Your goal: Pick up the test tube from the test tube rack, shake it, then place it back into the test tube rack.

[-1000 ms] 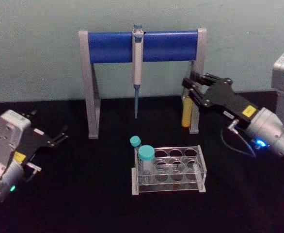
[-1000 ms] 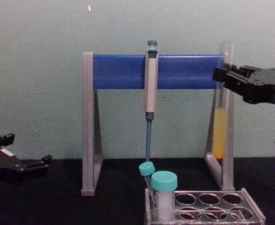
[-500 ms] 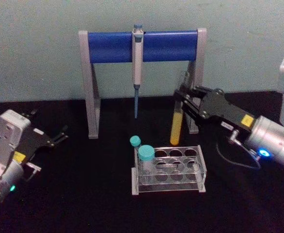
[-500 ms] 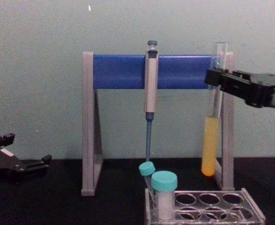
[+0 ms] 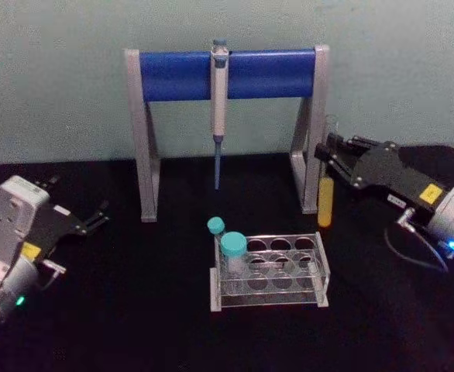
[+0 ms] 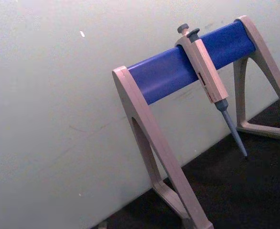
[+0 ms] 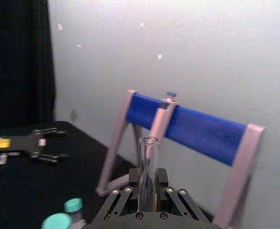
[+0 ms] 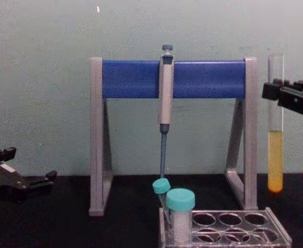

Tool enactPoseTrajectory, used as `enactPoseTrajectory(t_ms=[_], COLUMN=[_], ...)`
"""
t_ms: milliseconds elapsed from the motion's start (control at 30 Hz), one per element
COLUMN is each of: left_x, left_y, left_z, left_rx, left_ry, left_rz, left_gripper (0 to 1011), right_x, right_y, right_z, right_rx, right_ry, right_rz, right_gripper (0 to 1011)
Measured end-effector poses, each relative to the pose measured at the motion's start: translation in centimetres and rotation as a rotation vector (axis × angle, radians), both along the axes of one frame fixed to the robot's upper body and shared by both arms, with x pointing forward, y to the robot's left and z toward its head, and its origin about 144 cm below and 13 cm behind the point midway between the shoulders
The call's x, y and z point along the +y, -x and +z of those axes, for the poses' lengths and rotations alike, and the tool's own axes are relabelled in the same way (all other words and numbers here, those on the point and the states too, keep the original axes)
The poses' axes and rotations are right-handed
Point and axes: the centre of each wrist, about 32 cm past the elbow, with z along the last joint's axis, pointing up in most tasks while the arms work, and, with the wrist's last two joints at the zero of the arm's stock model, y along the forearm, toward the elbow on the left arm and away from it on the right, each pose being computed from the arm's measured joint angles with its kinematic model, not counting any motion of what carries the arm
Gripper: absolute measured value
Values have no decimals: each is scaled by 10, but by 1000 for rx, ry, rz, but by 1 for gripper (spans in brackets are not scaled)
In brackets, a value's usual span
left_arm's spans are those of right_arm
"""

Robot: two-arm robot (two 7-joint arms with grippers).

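The test tube [image 5: 325, 200] is a long clear glass tube with yellow liquid in its lower part. It hangs upright in the air, just right of the stand's right leg and behind the rack's right end. My right gripper [image 5: 328, 155] is shut on its upper part, with the open rim sticking up above the fingers [image 7: 148, 157]. In the chest view the test tube [image 8: 275, 155] hangs from the right gripper [image 8: 273, 92] at the right edge. The test tube rack [image 5: 321, 270] of clear plastic stands at the table's middle. My left gripper [image 5: 97, 217] rests open at the far left.
Two teal-capped tubes [image 5: 233, 246] stand in the rack's left end. Behind the rack stands a grey-and-blue pipette stand [image 5: 173, 75] with a pipette [image 5: 220, 93] hanging from its bar. The black table [image 5: 134, 310] lies bare in front and to the left.
The right gripper swung the test tube slightly left, held tilted behind the rack, then swung it right, past the stand's leg, and upright. The left arm has not moved.
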Motion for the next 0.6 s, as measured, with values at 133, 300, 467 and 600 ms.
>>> enactPoseTrajectory(t_ms=[133,300,467,600], left_x=[0,0,0,0], left_y=[0,0,0,0], left_z=[0,0,0,0], left_rx=[0,0,0,0], left_ry=[0,0,0,0], left_rz=[0,0,0,0], left_gripper=[1001,1001,1001,1001], right_x=[3,13,24,29], right_y=[-9,-26,-38,-41], right_z=[0,-5,-8,-12], right_rx=[-28,-37,-36,-18], right_ry=[7,-20,-56,-95], right_rz=[-36,-33,16,67], right_gripper=[233,233,233,233])
